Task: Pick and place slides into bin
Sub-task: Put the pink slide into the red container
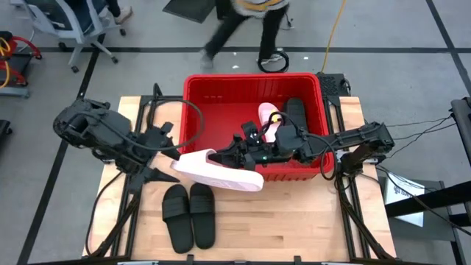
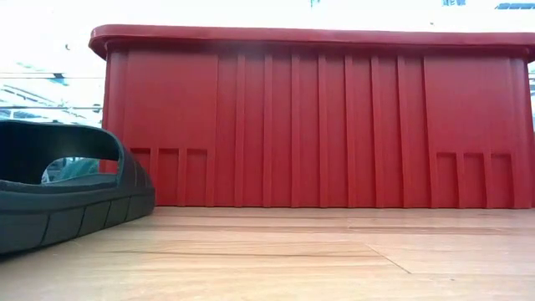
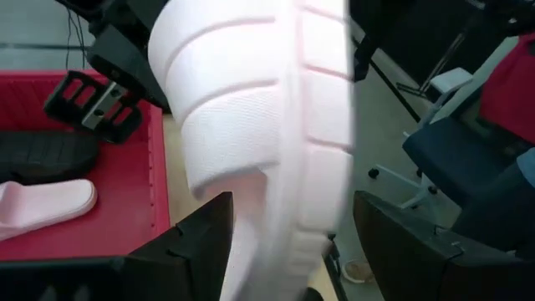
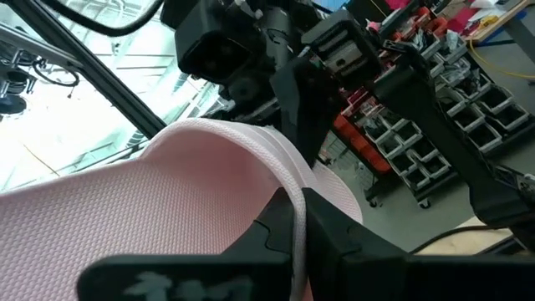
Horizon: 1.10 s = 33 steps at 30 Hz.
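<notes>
A pale pink slide [image 1: 218, 171] hangs over the table just in front of the red bin [image 1: 197, 110], between my two grippers. My left gripper [image 1: 175, 157] comes from the left and is part open around the slide's left end. My right gripper [image 1: 229, 155] reaches from the right across the bin's front wall and is shut on the slide's strap. A second pink slide [image 1: 268, 121] and a black slide [image 1: 295, 115] lie in the bin. Two black slides [image 1: 190, 214] lie side by side, soles down, on the table near the front edge. My left gripper holds the pink slide's left end [image 3: 280, 238] between its two fingers [image 3: 201, 242], slanting down from the table's left. The slide stands out away from the gripper, clear of the table. Blur hides the exact place of contact. My right gripper pinches the edge of the pink slide's broad strap [image 4: 294, 219] between its two fingers, one finger [image 4: 343, 247] at the strap's inner side. It comes from the table's right, nearly level. The slide is lifted clear.
The bin's front wall [image 2: 318, 117] stands right behind the held slide. One black slide [image 2: 58, 188] shows at the left of the low view. The bare wooden table [image 1: 294, 221] lies to the right of the black pair. A person walks on the floor beyond the bin [image 1: 243, 29].
</notes>
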{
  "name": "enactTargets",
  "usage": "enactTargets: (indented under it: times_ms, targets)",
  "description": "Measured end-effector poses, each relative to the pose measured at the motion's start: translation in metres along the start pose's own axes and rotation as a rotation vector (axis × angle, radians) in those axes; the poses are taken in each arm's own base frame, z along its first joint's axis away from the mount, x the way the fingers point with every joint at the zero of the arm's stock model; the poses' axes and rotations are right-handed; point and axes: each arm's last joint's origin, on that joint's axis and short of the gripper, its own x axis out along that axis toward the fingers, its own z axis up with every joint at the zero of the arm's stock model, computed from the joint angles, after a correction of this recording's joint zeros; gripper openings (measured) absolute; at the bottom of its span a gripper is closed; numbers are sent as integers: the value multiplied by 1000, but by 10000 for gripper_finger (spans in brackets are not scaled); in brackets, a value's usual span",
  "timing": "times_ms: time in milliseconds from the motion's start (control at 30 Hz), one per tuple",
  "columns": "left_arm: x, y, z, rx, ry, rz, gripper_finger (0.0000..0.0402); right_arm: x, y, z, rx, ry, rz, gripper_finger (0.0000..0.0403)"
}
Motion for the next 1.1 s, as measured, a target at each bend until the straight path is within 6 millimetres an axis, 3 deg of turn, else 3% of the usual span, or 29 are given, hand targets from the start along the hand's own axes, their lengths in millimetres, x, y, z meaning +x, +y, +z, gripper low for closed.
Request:
enactTargets:
  times_ms: [267, 1100]
  targets:
    - [19, 5, 2, -10, 40, 24, 241, 0, 1, 0, -4, -2, 6, 1]
    - [12, 4, 6, -10, -26, 8, 241, 0, 0, -4, 14, 84, 24, 1]
